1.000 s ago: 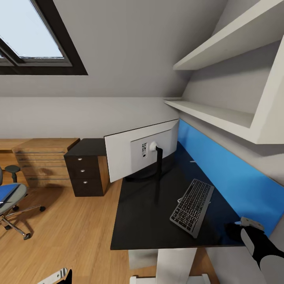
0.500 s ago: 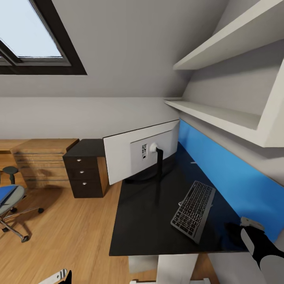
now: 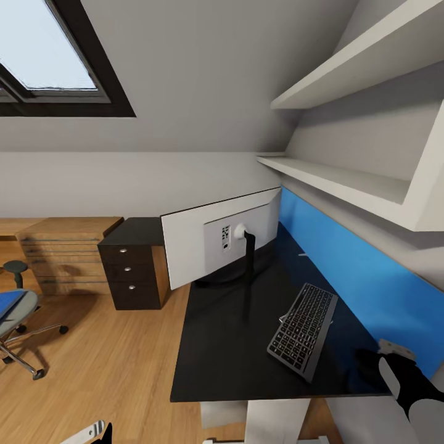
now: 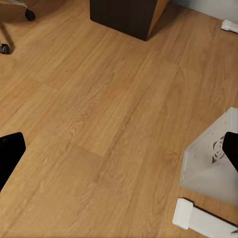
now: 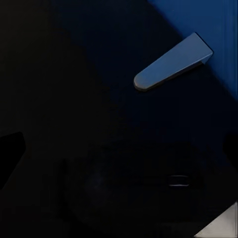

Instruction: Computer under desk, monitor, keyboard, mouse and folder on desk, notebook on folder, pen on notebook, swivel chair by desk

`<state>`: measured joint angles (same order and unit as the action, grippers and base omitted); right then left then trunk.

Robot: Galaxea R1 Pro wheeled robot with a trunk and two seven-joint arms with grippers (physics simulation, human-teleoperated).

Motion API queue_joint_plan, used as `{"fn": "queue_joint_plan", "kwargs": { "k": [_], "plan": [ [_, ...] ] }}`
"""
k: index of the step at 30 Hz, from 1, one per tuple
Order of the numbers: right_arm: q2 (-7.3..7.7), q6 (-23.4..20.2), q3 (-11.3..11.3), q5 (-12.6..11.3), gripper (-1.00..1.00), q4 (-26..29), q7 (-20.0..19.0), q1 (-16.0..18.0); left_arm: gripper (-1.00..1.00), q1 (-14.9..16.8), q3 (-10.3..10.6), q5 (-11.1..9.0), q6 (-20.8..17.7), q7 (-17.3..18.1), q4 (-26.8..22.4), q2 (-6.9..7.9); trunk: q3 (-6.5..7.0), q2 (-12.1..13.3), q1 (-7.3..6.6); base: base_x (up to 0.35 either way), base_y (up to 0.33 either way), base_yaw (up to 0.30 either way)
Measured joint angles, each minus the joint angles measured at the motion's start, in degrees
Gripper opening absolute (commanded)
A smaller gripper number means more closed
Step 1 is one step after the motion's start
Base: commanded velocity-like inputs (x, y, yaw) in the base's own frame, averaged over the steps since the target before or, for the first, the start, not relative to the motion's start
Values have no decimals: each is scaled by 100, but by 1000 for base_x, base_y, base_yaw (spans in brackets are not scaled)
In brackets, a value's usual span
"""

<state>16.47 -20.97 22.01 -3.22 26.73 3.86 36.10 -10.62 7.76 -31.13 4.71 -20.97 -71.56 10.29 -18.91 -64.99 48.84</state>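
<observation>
On the glossy black bench [image 3: 228, 345] the monitor [image 3: 219, 243] stands with its pale grey back toward the head camera, its black stand rising from the bench top. Just beside it, toward the blue back panel [image 3: 364, 271], the keyboard [image 3: 303, 330] lies flat and slanted. Near the bench's front right corner the right pincer [image 3: 370, 364] hangs low over the dark top, beside the keyboard's near end; the right wrist view is dark but shows its fingers spread apart, and a rounded dark shape, possibly the mouse [image 5: 124, 193], lies below them. Far off at the head view's left edge the swivel chair [image 3: 15, 327] stands on the wooden floor [image 3: 92, 370], well apart from the bench, with the blue folder [image 3: 7, 301] on its seat. The left pincer [image 4: 119, 158] hangs above the floor with its fingers [image 4: 10, 153] spread wide and nothing between them. Beneath it, near a white bench foot, the light grey computer [image 4: 210, 161] stands with its vented face showing.
</observation>
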Motion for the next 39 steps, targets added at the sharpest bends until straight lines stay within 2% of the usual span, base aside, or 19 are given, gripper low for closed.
{"fn": "queue_joint_plan", "kwargs": {
  "k": [9,22,26,37,39],
  "plan": [
    [89,-59,0,-11,100,-10,-12,0,100,-3,0,-2,4,3,-2,0,0,0,0,0,0,0],
    [79,-79,-1,-3,100,-35,-11,0,100,1,1,-4,2,-1,0,0,0,0,0,0,0,0],
    [77,-279,-2,-3,100,-44,-28,0,100,0,0,-6,0,0,-2,0,0,0,0,0,0,0],
    [77,-344,-2,-3,100,-45,-23,0,100,1,1,-7,2,-2,-1,0,0,0,0,0,0,0],
    [77,-345,-2,-4,100,-46,-23,0,100,-1,6,-8,3,-4,-2,0,-35,-79,43,0,0,0]
  ]
}}
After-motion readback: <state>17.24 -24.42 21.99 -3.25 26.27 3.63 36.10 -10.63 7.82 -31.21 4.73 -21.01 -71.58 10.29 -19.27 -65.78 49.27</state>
